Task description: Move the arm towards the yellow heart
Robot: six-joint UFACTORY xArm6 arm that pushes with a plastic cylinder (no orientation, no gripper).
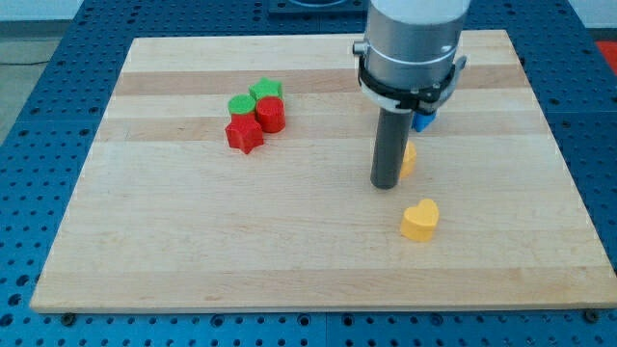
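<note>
The yellow heart lies on the wooden board at the view's lower right. My tip stands just above and to the left of it, a short gap away, not touching. A second yellow block, shape unclear, sits right beside the rod on its right, partly hidden by it.
A blue block peeks out behind the arm's body at the view's upper right. A cluster at the upper left holds a red star, a red cylinder, a green star and a green cylinder. The board's edge runs along the bottom.
</note>
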